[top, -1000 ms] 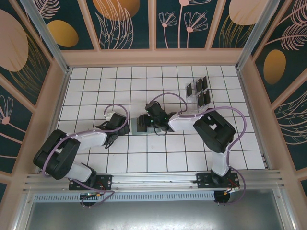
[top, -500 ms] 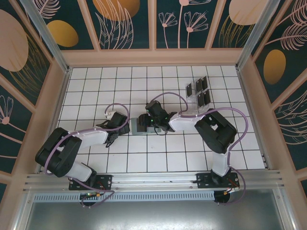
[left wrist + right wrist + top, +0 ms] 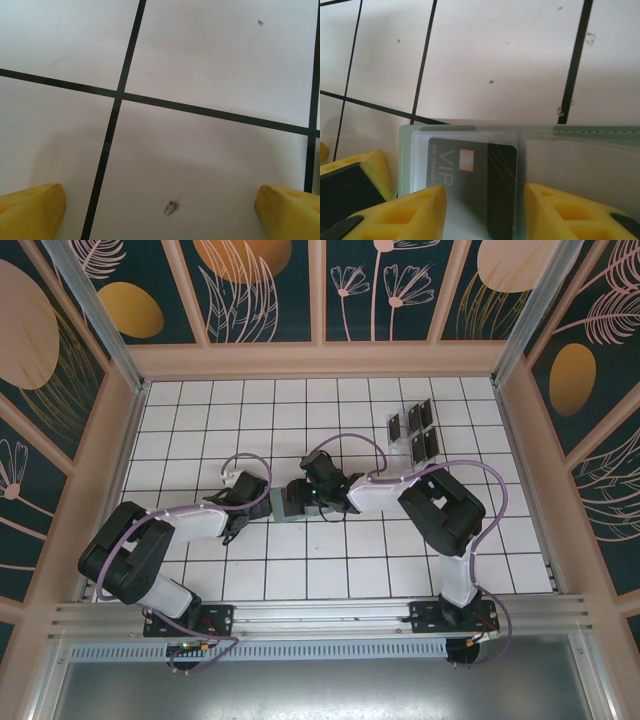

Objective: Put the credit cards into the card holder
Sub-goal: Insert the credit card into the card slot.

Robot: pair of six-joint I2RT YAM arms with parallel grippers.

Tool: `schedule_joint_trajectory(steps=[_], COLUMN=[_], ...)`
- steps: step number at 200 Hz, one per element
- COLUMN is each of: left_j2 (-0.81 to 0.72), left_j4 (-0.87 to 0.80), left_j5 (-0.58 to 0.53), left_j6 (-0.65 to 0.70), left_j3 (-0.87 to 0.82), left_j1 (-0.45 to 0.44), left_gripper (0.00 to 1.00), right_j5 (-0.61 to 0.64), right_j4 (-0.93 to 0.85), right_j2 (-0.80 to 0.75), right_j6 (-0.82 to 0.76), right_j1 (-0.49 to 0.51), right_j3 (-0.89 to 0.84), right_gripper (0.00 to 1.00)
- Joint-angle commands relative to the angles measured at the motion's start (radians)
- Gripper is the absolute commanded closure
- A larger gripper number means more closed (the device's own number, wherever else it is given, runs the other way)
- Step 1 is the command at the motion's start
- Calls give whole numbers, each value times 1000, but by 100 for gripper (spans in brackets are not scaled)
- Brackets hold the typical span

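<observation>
The card holder (image 3: 580, 136), a sage-green wallet, lies open on the tiles with its clear sleeves facing up, and sits mid-table (image 3: 284, 502) in the top view. A black credit card (image 3: 485, 185) marked VIP lies partly inside the left sleeve. My right gripper (image 3: 485, 215) straddles that card, its yellow fingers (image 3: 405, 212) partly open over the wallet. More black credit cards (image 3: 412, 430) stand at the back right. My left gripper (image 3: 160, 215) hovers low over bare tile just left of the wallet (image 3: 240, 512), open, with nothing between its fingers.
A clear plastic rack (image 3: 413, 448) at the back right holds the remaining black cards. The raised wooden frame (image 3: 320, 358) walls in the tiled floor. A yellow and black fingertip (image 3: 350, 175) sits close to the wallet's left edge.
My left arm has edged a little to the right, toward the wallet. The right gripper has shifted slightly left over the wallet, still on the card.
</observation>
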Motion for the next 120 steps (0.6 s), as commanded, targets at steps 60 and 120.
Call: schedule_joint_trajectory(steps=[60, 120], left_j2=[104, 120], left_j4=[97, 111], left_j5=[91, 94], left_j6=[6, 5], left_j3=[-3, -12], left_j1=[6, 6], left_gripper=[2, 1], right_j5=[-25, -42], right_j4=[-20, -16], right_j2=[28, 49], right_j6=[-1, 5], right_j1=[41, 63], right_j3=[49, 65], right_gripper=[56, 56])
